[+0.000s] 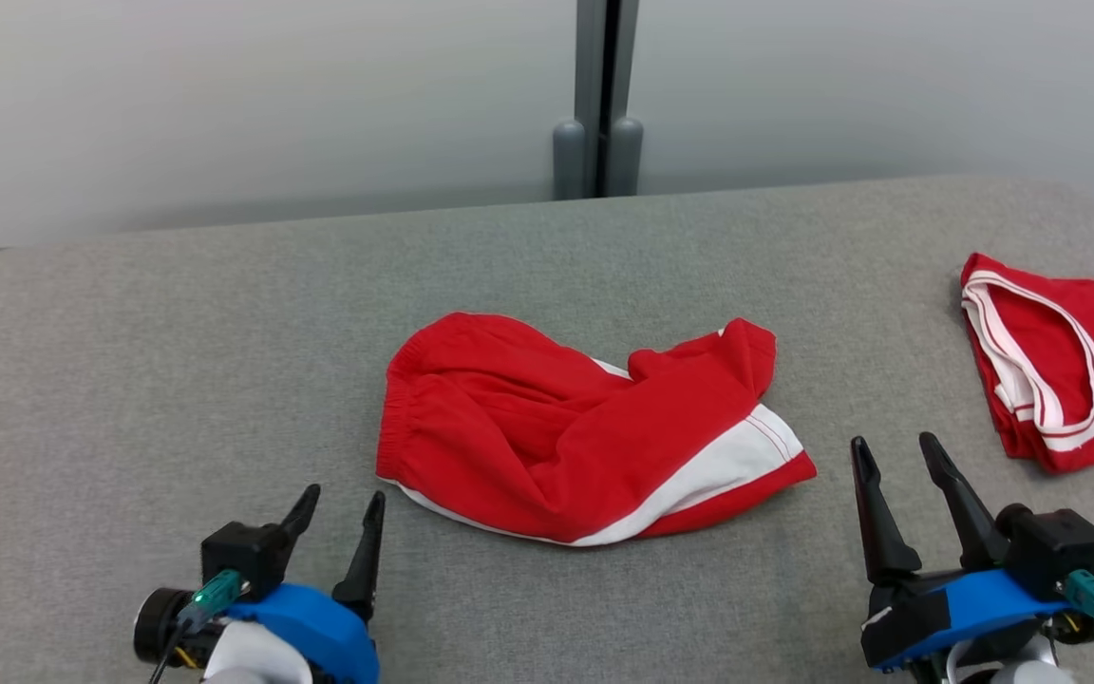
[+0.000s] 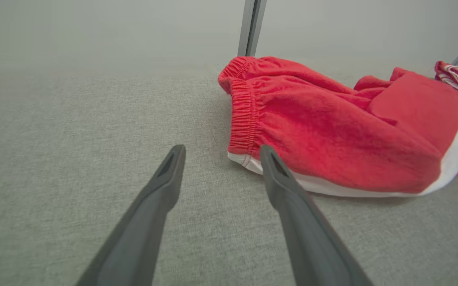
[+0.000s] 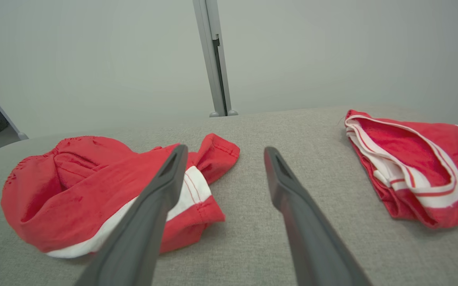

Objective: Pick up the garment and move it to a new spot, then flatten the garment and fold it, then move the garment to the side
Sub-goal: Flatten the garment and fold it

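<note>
Nearest the robot, the left gripper (image 1: pixel 345 494) sits at about 7 o'clock in the head view and the right gripper (image 1: pixel 894 440) at about 5 o'clock. Both are low over the grey surface (image 1: pixel 129 380), jaws spread wide with nothing between them, and neither touches cloth. That stance looks like a ready pose, one gripper to each side of the work so that either end can be reached. Just beyond them, in the middle of the surface, lies the garment (image 1: pixel 547 427), a pair of red shorts with a white stripe (image 1: pixel 718 472) along the near hem. It is crumpled and partly doubled over itself rather than flat. Its gathered waistband (image 2: pixel 245 115) faces 9 o'clock, just beside the left gripper in the left wrist view, while the bunched leg end (image 1: pixel 746 351) points toward 3 o'clock, near the right gripper. Since the cloth is rumpled and unheld, the task appears to be at its start, with the pick-up not yet done. A grip on the waistband and another on the leg hem would probably let the cloth hang open. Further off at 3 o'clock, well apart from the shorts, a second red garment (image 1: pixel 1060 370) with white trim rests near the surface's edge, seemingly folded and set aside. Farthest, at 12 o'clock, a grey post (image 1: pixel 599 95) divides the pale wall (image 1: pixel 224 95).
</note>
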Robot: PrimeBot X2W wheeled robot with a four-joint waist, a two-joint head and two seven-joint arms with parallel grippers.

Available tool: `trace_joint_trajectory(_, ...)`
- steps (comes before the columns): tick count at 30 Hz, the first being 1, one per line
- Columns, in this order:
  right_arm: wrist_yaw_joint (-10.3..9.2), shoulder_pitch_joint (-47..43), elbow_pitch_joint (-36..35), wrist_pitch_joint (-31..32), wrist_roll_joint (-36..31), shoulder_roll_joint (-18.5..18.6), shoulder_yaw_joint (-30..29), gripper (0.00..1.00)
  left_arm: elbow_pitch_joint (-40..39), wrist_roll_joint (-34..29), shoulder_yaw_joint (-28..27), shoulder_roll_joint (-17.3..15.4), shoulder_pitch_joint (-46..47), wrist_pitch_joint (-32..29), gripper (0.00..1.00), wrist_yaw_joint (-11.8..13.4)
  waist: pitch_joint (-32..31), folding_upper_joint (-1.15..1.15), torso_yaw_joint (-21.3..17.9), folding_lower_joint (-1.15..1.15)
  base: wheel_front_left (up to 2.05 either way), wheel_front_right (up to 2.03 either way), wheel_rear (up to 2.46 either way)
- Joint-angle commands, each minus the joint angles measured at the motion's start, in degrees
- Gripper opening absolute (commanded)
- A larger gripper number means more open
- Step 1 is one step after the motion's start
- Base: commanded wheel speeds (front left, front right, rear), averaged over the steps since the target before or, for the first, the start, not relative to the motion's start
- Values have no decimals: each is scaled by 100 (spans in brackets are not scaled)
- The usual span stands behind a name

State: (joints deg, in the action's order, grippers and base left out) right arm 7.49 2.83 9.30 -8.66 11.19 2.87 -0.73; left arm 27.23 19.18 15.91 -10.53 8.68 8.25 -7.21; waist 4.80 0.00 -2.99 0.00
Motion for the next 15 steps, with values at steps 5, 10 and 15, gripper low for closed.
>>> trace_joint_trajectory(5, 1, 236, 68, -73, 38, 4, 125, 100, 689, 286, 396, -147, 576, -221, 100, -25, 228, 0, -158, 0, 0, 0, 0)
trace_joint_trajectory(10, 1, 333, 163, -126, 68, 4, 180, 100, 1169, 467, 504, -158, 923, -233, 100, -26, 336, 0, -291, 0, 0, 0, 0)
trace_joint_trajectory(15, 1, 398, 224, -174, 80, 4, 188, 100, 1394, 620, 746, -197, 1183, -89, 100, -25, 379, 0, -379, 0, 0, 0, 0)
